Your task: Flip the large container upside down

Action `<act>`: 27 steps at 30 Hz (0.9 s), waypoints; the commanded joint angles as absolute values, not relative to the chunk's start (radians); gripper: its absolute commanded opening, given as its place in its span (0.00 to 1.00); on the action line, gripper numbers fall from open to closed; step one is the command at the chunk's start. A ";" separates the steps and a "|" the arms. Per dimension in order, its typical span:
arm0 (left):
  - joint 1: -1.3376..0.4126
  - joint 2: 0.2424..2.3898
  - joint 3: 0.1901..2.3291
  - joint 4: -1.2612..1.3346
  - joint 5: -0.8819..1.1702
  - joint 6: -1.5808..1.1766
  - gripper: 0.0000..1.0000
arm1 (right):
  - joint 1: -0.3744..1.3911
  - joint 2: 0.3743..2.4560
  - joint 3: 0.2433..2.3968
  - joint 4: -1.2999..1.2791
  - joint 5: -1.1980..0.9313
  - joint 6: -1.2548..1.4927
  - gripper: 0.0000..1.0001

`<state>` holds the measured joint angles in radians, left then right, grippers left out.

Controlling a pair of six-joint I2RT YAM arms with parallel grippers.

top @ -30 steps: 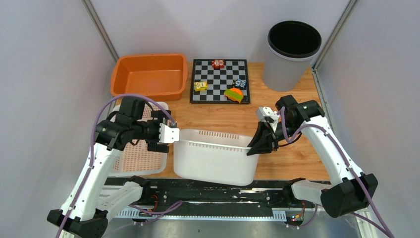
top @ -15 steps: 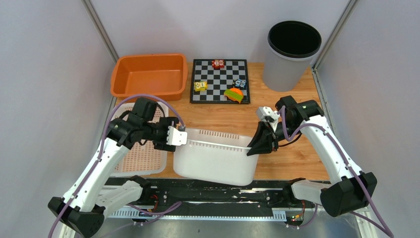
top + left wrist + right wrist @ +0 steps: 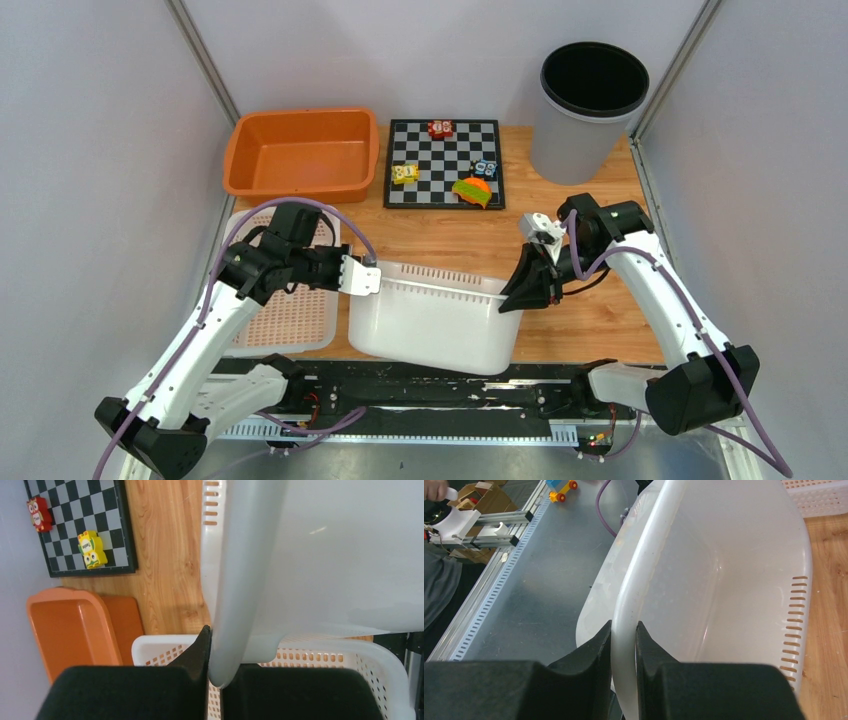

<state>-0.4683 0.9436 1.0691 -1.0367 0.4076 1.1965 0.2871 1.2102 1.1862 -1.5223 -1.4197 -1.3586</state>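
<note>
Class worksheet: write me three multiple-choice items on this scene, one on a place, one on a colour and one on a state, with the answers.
1. Where on the table does the grey bin stand?
A. far right corner
B. near left edge
C. centre

2. What colour is the tub at the far left?
A. blue
B. green
C. orange

3. How is the left hand placed on the large white container?
A. open, clear of it
B. shut on its rim
C. open, inside it

Answers:
1 A, the top view shows the bin farthest back on the right.
2 C, the top view shows it orange.
3 B, the left wrist view shows both fingers pinching the rim.
</note>
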 commanded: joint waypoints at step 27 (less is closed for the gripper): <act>-0.480 1.047 1.123 -1.074 0.626 0.964 0.00 | 0.256 0.901 1.222 -1.163 -0.709 -1.030 0.87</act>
